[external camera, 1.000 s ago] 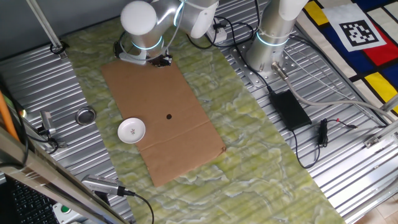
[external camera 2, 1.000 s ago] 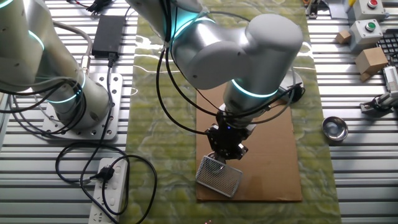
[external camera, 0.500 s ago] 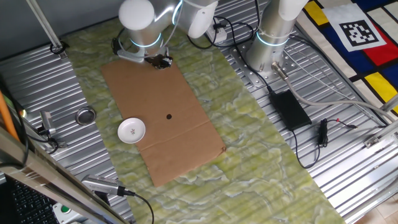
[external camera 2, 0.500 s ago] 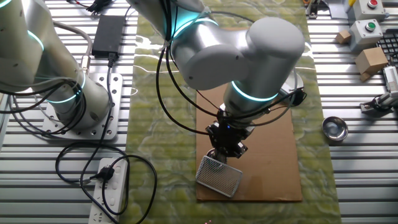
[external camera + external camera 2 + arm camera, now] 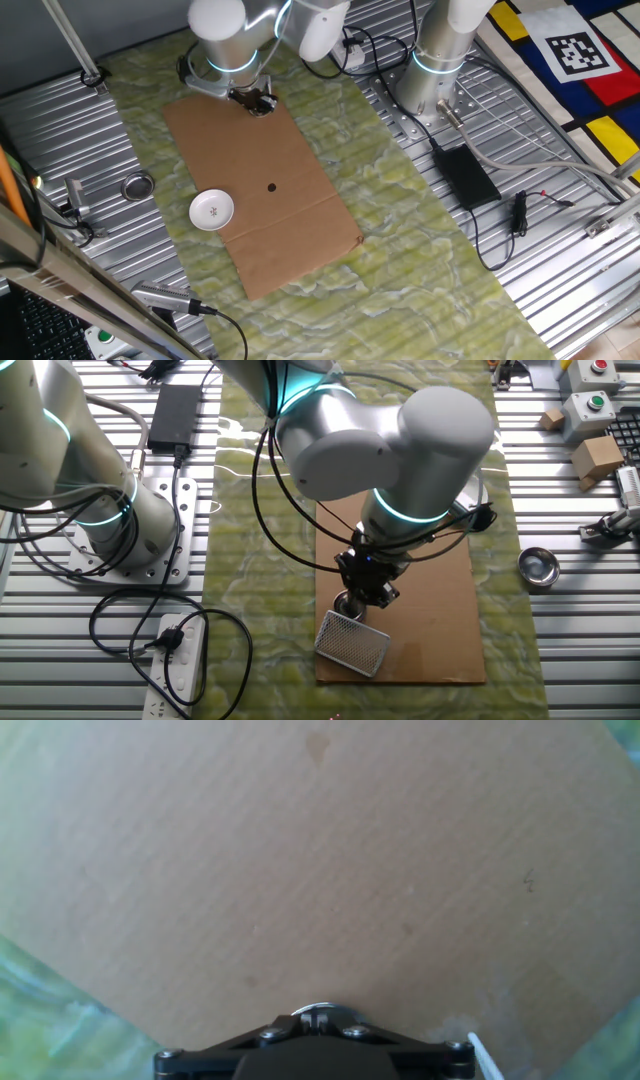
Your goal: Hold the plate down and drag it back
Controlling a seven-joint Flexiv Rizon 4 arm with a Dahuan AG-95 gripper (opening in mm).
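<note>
One fixed view, gripper [image 5: 258, 100] slightly shifted over cardboard [image 5: 262, 188], jaw state unclear, plate [image 5: 212, 210] unmoved

No readable text; square coded marker [image 5: 568, 53] on patterned board, seemingly.

Gripper [image 5: 350, 603] over cardboard [image 5: 440, 610], by mesh pad [image 5: 352, 644].

Even bright light, blurry hand view.
</note>
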